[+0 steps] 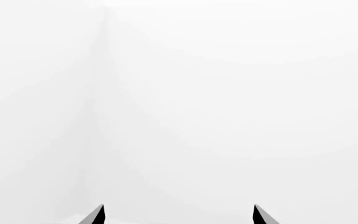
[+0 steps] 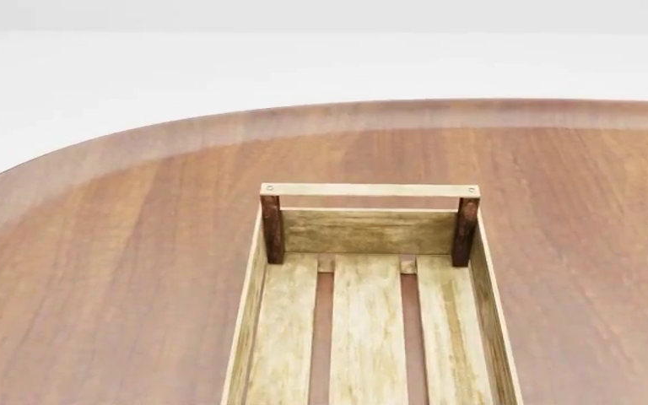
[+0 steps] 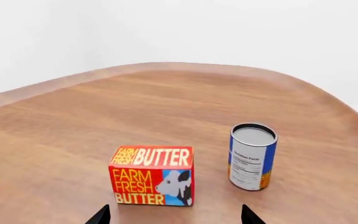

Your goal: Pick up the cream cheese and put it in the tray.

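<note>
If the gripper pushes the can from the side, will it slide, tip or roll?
The can stands upright on its flat end on the smooth wooden table, so a low push would probably slide it. It is taller than wide, so a high push may tip it; then its round wall would likely roll.

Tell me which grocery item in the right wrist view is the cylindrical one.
The blue-orange can, standing upright beside the butter box, which is rectangular and red-orange with yellow lettering.

butter box (image 3: 152,176), can (image 3: 251,156), wooden table (image 3: 166,107)
</note>
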